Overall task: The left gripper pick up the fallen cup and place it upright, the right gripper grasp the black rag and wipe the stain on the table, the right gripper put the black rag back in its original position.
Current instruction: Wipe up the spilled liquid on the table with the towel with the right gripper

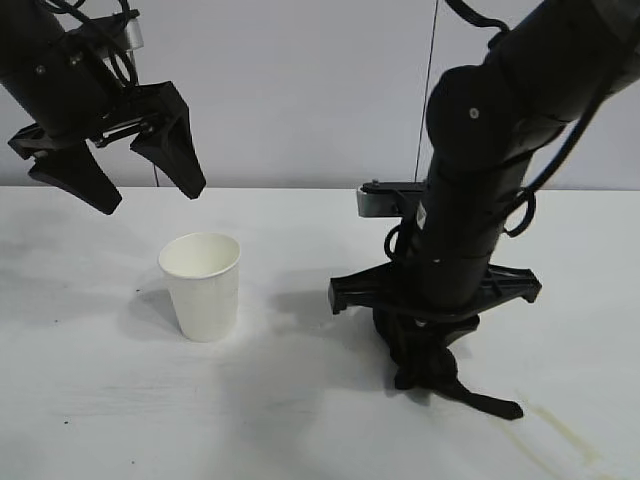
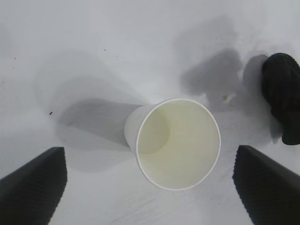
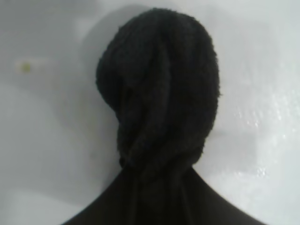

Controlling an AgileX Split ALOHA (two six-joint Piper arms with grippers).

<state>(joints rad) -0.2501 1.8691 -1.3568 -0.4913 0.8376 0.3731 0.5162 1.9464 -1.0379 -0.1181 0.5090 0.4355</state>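
Note:
The white paper cup [image 1: 202, 285] stands upright on the white table [image 1: 100, 400], left of centre. My left gripper [image 1: 120, 170] hangs open and empty above and behind it; in the left wrist view the cup [image 2: 178, 145] sits between the spread fingers [image 2: 33, 185]. My right gripper [image 1: 425, 350] points straight down at the table, shut on the black rag [image 1: 440, 375], which is pressed on the surface with its tail strip trailing to the right. The rag fills the middle of the right wrist view [image 3: 159, 93]. A faint yellowish smear of the stain [image 1: 560, 430] lies right of the rag.
A grey wall with a vertical seam stands behind the table. The rag also shows at the edge of the left wrist view [image 2: 281, 93]. A tiny yellow droplet [image 3: 24, 67] sits on the table near the rag.

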